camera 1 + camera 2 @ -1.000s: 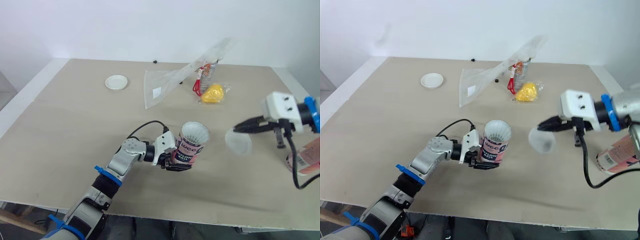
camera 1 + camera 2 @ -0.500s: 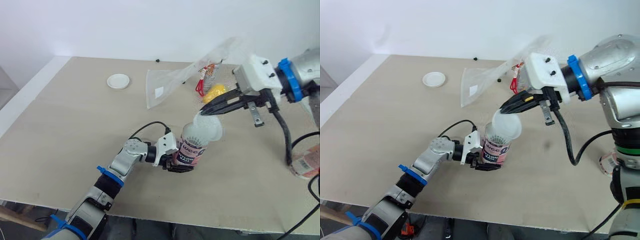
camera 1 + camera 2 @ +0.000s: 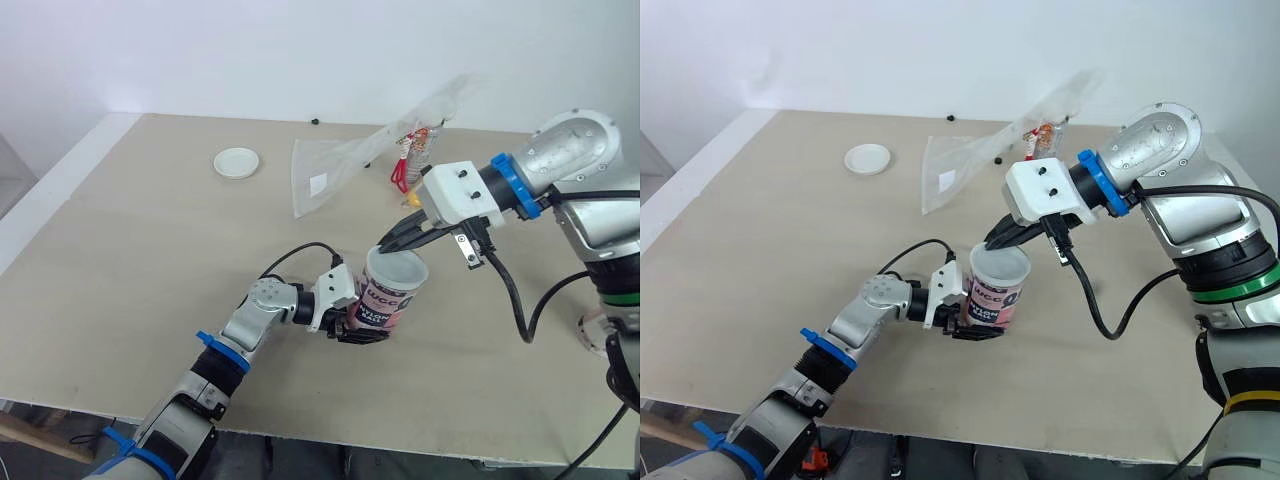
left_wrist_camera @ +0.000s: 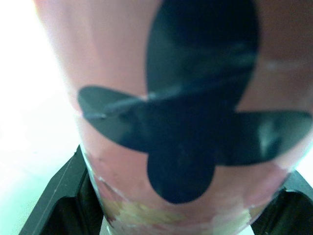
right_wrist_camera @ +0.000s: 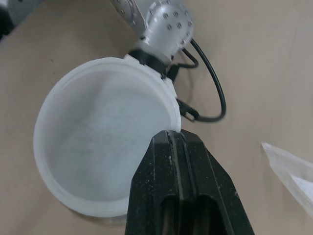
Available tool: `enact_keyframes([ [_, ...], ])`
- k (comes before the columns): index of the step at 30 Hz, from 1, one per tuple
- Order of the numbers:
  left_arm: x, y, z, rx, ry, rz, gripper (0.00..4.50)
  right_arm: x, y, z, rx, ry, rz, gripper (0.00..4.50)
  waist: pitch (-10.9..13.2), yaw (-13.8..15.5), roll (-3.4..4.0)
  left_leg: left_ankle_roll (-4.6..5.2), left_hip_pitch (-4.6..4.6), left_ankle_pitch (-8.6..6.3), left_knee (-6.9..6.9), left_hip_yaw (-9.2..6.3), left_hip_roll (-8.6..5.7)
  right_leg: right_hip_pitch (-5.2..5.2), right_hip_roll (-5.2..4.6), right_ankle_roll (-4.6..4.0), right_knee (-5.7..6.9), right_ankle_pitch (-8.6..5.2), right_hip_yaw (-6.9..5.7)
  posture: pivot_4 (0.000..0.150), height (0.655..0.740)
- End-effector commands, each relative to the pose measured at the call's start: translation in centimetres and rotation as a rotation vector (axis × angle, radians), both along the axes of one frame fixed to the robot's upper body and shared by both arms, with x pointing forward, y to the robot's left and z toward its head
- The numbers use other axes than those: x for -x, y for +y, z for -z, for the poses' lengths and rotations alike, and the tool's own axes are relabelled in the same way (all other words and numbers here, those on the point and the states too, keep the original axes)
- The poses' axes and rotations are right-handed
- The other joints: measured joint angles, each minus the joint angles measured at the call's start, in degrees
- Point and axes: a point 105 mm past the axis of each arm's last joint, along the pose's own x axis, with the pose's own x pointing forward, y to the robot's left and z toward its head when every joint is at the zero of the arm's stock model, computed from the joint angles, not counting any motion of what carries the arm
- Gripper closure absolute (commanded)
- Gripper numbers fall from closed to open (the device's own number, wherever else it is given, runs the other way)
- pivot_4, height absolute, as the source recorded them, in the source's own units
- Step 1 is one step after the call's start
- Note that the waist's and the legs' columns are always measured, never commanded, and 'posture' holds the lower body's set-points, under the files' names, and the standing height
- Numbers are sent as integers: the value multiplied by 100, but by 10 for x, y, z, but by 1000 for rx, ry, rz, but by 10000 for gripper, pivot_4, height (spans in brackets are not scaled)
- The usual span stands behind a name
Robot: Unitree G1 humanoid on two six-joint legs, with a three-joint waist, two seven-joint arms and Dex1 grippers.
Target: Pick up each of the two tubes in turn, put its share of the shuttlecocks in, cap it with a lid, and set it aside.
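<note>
Left jaws clamped on the lower body of the pink tube (image 3: pixel 383 306), black fingers (image 4: pixel 58 205) pressed to either side of it in the left wrist view. Right jaws pinched together on the rim of a translucent white lid (image 3: pixel 397 268), fingers (image 5: pixel 183 196) closed flat against each other over its edge in the right wrist view.

Tube upright, a little tilted, at the middle of the tabletop (image 3: pixel 140 260) toward the near edge, base down at the surface (touching it or just above, cannot tell). Black lettering on the pink label, a dark butterfly-shaped mark on the side facing the left wrist camera.

Lid lying across the tube's mouth, covering it, hollow side apparently up; pressed fully home or merely resting there, cannot tell. Something pale and blurred beneath the lid in the right wrist view, too cloudy to name.

Right arm reaching in from the right side and over the tube from behind. Black cable (image 3: pixel 292 256) looping up from the left wrist, just beside the tube.

Farther back on the tabletop, well apart from the tube: a second lid (image 3: pixel 237 162), white and round, lying flat toward the left; a clear plastic bag (image 3: pixel 340 168) slumped near the far middle; a red item (image 3: pixel 400 174) just beside the bag's right end.
</note>
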Motion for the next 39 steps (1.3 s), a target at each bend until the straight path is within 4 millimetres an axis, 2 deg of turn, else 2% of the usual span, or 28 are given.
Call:
enact_keyframes([
  [1,0,2,6,-26,6,-16,13092,1,-5,-12,45,-57,-27,44650,0,-1,0,0,0,0,0,0,1,0,1,-1,0,1,0,1500,7400],
  [10,-4,3,5,-31,6,-24,13092,4,-4,-13,68,-80,-45,44650,0,-1,0,0,0,0,0,2,4,0,1,-17,-5,12,-1,1500,7400],
  [20,-3,3,5,-32,8,-24,13092,6,-7,-3,80,-49,-47,44650,0,-1,0,0,0,0,0,6,7,0,0,-18,-13,18,-1,1500,7400],
  [21,-3,3,6,-34,8,-25,13092,6,-7,-3,79,-43,-45,39906,0,-1,0,0,0,0,-1,6,7,0,0,-18,-13,18,-1,1500,7400],
  [23,-4,4,6,-36,8,-28,13092,5,-8,-2,74,-40,-42,37160,0,-1,0,0,0,0,-1,6,7,0,0,-18,-14,18,-1,1500,7400],
  [24,-4,5,6,-37,8,-29,13092,4,-8,-2,71,-44,-42,33390,0,-2,0,0,0,0,-1,6,8,0,1,-18,-15,18,-1,1500,7400],
  [28,-5,6,6,-35,10,-37,13092,2,-8,-5,46,-49,-34,13629,0,-5,0,0,1,0,-1,9,14,0,2,-17,-16,19,-3,1500,7400],
  [29,-6,6,5,-30,12,-41,13092,2,-7,-10,7,-31,-19,10857,0,-6,0,0,2,0,-1,9,15,0,3,-17,-16,19,-3,1500,7400],
  [33,-8,8,3,-19,17,-52,13092,-1,-9,-27,-128,13,65,10857,0,-15,-1,0,4,0,-1,13,18,-1,3,-19,-16,22,-4,1500,7400],
  [36,-10,12,5,-28,14,-60,13092,1,-16,-43,-340,121,166,10857,1,-14,-2,0,1,0,-1,13,19,-3,3,-44,-17,38,-4,1500,7400],
  [39,-11,15,6,-35,15,-63,13092,8,-23,-47,-458,199,218,10857,1,-14,-7,0,0,0,-3,13,19,-3,3,-51,-20,42,-5,1500,7400],
])
